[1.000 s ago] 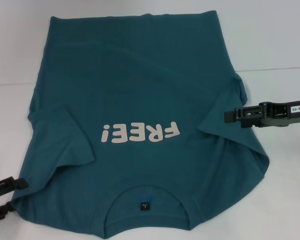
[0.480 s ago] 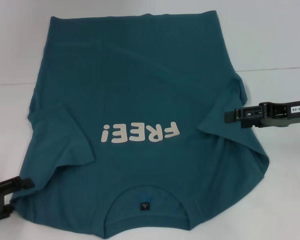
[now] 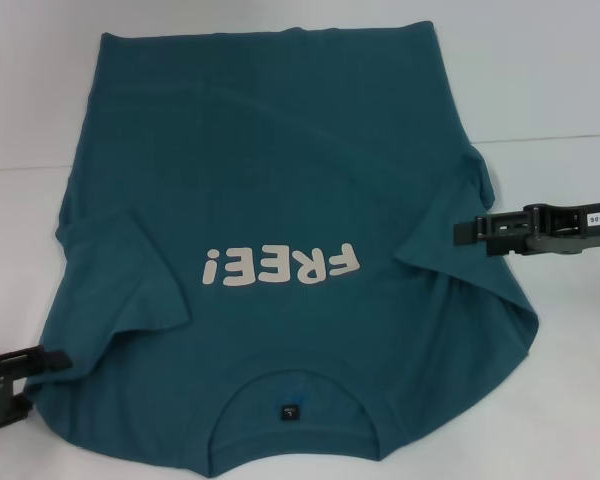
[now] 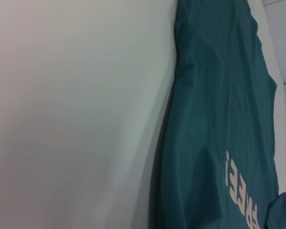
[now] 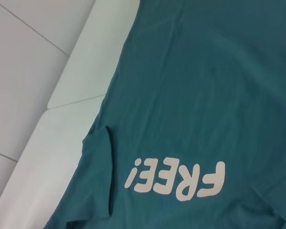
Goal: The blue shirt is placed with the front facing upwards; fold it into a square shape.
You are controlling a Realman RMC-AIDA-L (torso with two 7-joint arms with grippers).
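White counter (image 3: 540,80) runs under everything, pale and bare around the cloth, with a seam line crossing it farther back. Nearest to me lies the collar end of the blue shirt (image 3: 280,180), its round neckline and small black label (image 3: 289,411) close to my body, front side up. My left hand (image 3: 10,375) sits at the near left corner, right at the shoulder edge of the fabric; its fingers are spread, not pinched on the cloth. The left sleeve (image 3: 130,275) lies turned in over the body of the shirt rather than out flat, so that side looks partly gathered, though I would not call it a finished fold.

A little farther off, the white "FREE!" lettering (image 3: 282,268) reads upside down to me across the chest. My right hand (image 3: 470,231) reaches in from the right at about that level, over the right sleeve where the fabric bunches into creases; it is open and has hold of nothing.

Beyond the lettering the lower body of the shirt stretches away flat to the hem at the far end, unfolded.

By my judgement the task is barely begun: no side is folded in cleanly, the length is not yet halved, and the square is all ahead of me.
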